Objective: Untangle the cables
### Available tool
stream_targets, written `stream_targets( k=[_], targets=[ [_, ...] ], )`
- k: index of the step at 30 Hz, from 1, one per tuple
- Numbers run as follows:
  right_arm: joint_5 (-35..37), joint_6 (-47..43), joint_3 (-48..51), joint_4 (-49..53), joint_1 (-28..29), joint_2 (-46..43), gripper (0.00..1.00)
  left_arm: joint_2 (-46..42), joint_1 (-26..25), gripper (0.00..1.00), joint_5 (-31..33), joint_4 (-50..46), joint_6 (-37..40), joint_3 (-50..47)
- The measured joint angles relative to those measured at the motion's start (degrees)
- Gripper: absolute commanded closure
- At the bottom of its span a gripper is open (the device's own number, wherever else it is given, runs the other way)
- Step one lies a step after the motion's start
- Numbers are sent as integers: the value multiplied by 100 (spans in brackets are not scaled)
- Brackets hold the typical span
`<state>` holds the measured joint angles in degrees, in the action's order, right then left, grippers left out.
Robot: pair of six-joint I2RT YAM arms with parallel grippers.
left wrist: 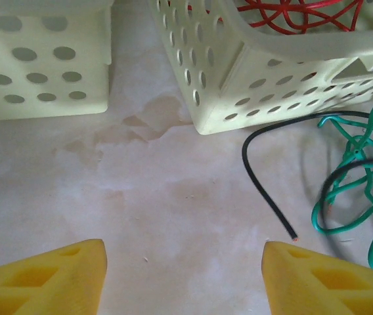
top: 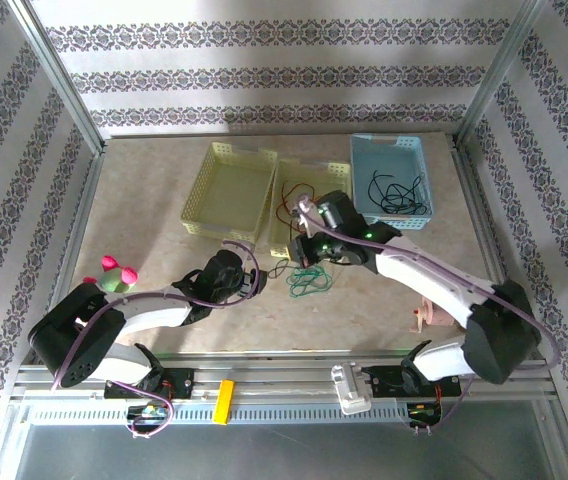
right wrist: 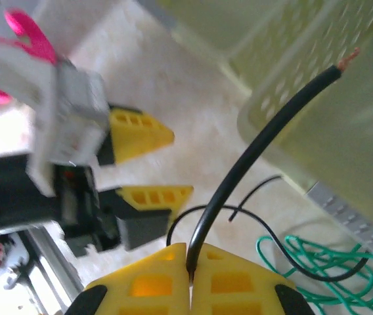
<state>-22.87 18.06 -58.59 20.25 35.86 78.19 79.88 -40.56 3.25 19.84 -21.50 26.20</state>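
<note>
Two grippers work the middle of the table (left wrist: 167, 203). Right gripper (right wrist: 190, 272) is clenched on the black cable (right wrist: 268, 131), pinched close to one end. In the rt wrist view that stub runs from the jaws at bottom centre to the upper right, bare copper tip in the air in front of the yellow basket (right wrist: 265, 65). The rest of the black strand trails to the lower right & crosses the green cable (right wrist: 324, 269), a squiggly heap on the table.

Left gripper (left wrist: 183, 275) stands released, nothing between the jaws. In the lt wrist view what looks like the black cable's other loose end lies on the table just ahead of the lower-right finger. Its long axis goes up-left, then curls right over the green heap at the right edge. Red cable (left wrist: 291, 13) sits inside the basket at top of frame, apart from the other two.

Black & green look not yet separated. I'd say the left arm is nearer that free end, so drawing the black away from the green seems the next need.
</note>
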Motion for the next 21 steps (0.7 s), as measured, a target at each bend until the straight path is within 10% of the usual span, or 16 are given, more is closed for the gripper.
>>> stream_targets(
  k=[21],
  targets=[
    [811, 863, -55, -892, -2037, -2100, 99, 1078, -361, 11, -1329, 24, 675, 918]
  ],
)
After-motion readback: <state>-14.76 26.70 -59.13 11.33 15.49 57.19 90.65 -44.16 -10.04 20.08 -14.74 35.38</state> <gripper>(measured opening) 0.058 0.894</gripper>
